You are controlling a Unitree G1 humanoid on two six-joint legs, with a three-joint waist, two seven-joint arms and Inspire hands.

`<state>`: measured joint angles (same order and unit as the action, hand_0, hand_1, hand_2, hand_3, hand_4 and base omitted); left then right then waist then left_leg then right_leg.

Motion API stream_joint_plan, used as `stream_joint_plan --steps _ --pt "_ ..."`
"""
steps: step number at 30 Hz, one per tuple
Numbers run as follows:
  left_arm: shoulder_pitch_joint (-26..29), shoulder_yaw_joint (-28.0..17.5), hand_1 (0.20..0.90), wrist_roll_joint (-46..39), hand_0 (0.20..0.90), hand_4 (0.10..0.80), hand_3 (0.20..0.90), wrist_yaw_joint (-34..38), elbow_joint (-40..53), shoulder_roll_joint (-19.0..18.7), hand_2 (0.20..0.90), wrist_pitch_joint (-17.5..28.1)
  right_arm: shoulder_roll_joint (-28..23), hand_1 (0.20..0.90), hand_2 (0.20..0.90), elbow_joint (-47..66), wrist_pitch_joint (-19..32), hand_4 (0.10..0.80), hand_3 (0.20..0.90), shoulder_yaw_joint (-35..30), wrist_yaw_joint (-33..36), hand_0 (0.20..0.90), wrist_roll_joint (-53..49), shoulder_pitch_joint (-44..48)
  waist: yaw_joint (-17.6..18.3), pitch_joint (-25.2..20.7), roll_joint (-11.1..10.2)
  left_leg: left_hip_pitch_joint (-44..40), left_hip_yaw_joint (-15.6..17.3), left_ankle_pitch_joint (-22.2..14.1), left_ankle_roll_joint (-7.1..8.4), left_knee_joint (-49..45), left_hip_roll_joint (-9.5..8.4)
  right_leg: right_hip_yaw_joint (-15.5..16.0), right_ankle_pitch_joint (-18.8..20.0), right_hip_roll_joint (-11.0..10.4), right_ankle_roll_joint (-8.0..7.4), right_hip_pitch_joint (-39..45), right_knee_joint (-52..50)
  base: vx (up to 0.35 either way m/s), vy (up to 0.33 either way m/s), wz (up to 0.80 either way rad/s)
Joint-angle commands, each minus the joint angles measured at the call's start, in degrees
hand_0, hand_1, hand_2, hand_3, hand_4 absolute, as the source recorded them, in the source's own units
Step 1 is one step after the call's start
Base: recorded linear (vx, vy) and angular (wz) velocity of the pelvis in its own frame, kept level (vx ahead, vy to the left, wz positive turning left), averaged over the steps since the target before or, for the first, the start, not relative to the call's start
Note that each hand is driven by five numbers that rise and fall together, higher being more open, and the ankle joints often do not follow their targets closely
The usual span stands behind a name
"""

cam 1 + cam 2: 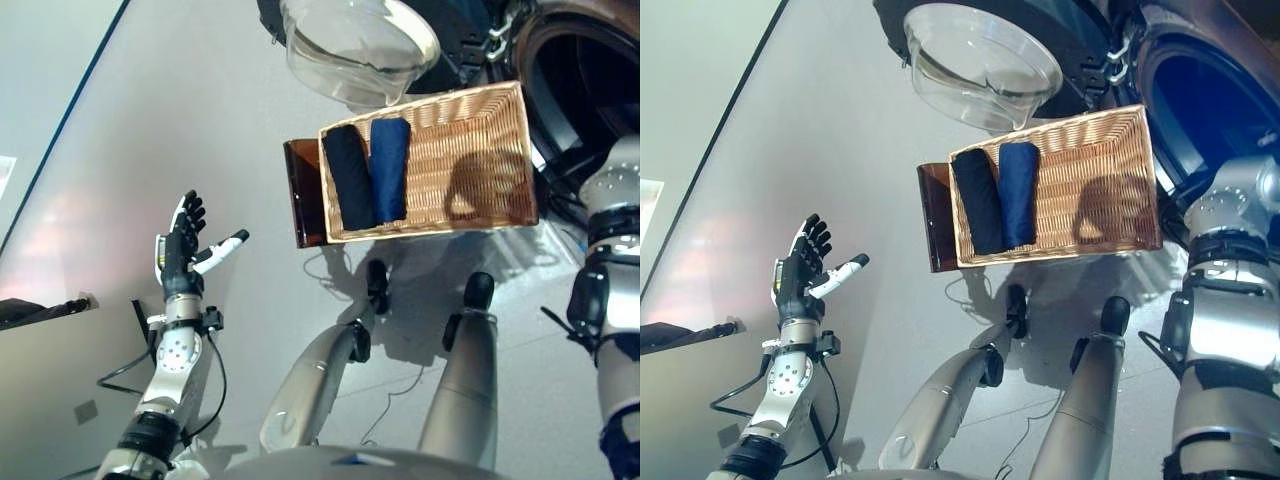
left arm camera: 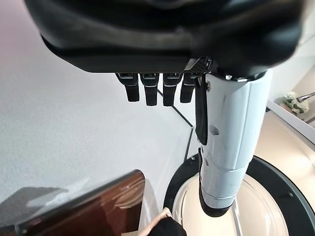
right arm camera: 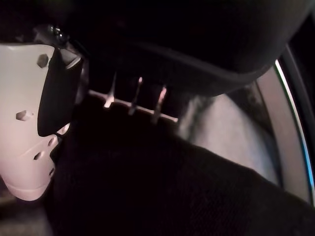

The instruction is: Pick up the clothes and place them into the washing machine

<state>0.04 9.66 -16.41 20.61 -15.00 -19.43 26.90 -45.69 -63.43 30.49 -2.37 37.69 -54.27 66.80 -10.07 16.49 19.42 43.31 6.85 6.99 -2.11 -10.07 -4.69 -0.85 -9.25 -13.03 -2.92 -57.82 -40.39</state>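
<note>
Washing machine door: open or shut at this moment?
Open. The glass door is swung out above the wicker basket, and the drum opening beside it shows uncovered.

Left hand [image 1: 181,247]: dark fingers, white-covered thumb, black wrist collar; forearm silver-grey with small round fasteners; right arm [image 1: 1230,330]: silver-grey segments, black joint bands; right hand thumb cover [image 3: 29,123] white, small recesses.

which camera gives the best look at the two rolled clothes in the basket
The left eye view: both rolled clothes lie fully visible, side by side at the left end of the wicker basket. The right eye view shows them almost equally well. Neither wrist view shows them clearly.
</note>
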Motion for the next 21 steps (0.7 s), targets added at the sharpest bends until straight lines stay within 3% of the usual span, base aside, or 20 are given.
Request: stream_joint_plan --steps 1,6,7,8,9,10,11,13,21 --pt "-1.5 -6.1 0.9 0.5 0.9 0.8 0.9 4.4 3.7 -4.6 0.9 5.5 -10.8 0.2 0.2 3.7 1.3 0.3 0.2 11.1 2.8 0.2 13.4 9.2 0.1 -0.9 -1.9 3.5 -2.8 -6.5 4.95 -6.9 2.05 1.4 1.1 3.3 2.64 4.3 7.0 -0.005 -0.059 0.11" --pt "-1.4 -6.9 0.9 1.5 0.9 0.8 0.9 6.1 3.9 -4.7 0.9 5.3 -10.4 0.2 0.2 2.5 -2.0 0.3 0.2 14.2 5.2 0.2 19.4 10.4 0.5 -0.8 -2.3 3.2 -2.7 -6.3 4.9 -5.9 1.99 1.7 1.3 3.6 2.72 4.3 7.4 0.001 -0.005 0.01" --pt "-1.5 -7.2 0.9 1.7 0.9 0.8 0.9 6.5 4.0 -5.0 0.9 5.1 -10.9 0.269 0.269 0.5 -4.4 0.349 0.269 16.2 6.2 0.269 22.7 11.4 0.4 -1.0 -2.6 3.0 -2.7 -6.2 4.9 -5.4 1.99 1.8 1.4 3.6 2.66 4.5 7.7 0.0 0.0 0.0" --pt "-1.6 -7.3 0.9 2.5 0.9 0.8 0.9 6.8 4.1 -5.6 0.9 4.7 -11.9 0.9 0.9 -4.7 -10.7 0.8 0.9 22.1 7.7 0.9 31.0 13.9 0.1 -1.3 -3.2 2.5 -2.6 -6.0 4.92 -4.8 2.0 2.0 1.6 3.6 2.66 4.8 8.1 0.0 0.0 0.0" --pt "-1.5 -7.4 0.9 2.7 0.9 0.8 0.9 6.8 4.4 -5.9 0.9 4.2 -12.7 0.9 0.9 -8.7 -15.3 0.8 0.9 27.3 8.5 0.9 37.0 16.0 0.0 -1.4 -3.6 2.2 -2.6 -5.8 4.91 -4.5 2.02 2.1 1.8 3.7 2.65 5.1 8.4 0.0 0.0 0.0" --pt "-1.4 -7.4 0.9 2.6 0.9 0.8 0.9 6.8 4.4 -5.5 0.9 4.1 -12.5 0.9 0.9 -9.3 -15.6 0.8 0.9 28.5 8.6 0.9 37.2 17.3 0.1 -1.3 -3.3 2.1 -2.6 -5.8 4.91 -4.4 2.04 2.1 1.8 3.7 2.65 5.1 8.4 0.0 0.0 0.0" --pt "-1.7 -8.0 0.9 3.1 0.9 0.8 0.9 6.3 5.2 -5.7 0.9 3.6 -12.2 0.9 0.9 -11.8 -19.2 0.8 0.9 34.4 6.5 0.9 41.8 20.4 0.2 -1.4 -3.6 1.6 -2.6 -5.7 4.93 -4.0 2.05 2.3 2.0 3.8 2.65 5.6 9.0 0.0 0.0 0.0" --pt "-2.1 -8.1 0.9 3.4 0.9 0.8 0.9 6.0 6.2 -5.2 0.9 3.4 -11.5 0.9 0.9 -13.4 -20.5 0.8 0.9 37.2 7.7 0.9 44.2 22.4 0.3 -1.4 -3.4 1.3 -2.5 -5.7 4.91 -3.7 2.01 2.4 2.2 3.9 2.66 5.8 9.3 0.0 0.0 0.0" --pt "-3.2 -8.4 0.9 2.1 0.9 0.8 0.9 5.0 4.8 -4.7 0.9 3.3 -8.5 0.9 0.9 -15.1 -18.8 0.8 0.9 36.7 6.0 0.9 40.6 21.9 0.6 -2.2 -4.0 0.1 -2.8 -5.7 4.73 -2.6 1.92 2.7 2.4 4.1 2.53 6.7 10.3 0.021 0.018 -0.01"
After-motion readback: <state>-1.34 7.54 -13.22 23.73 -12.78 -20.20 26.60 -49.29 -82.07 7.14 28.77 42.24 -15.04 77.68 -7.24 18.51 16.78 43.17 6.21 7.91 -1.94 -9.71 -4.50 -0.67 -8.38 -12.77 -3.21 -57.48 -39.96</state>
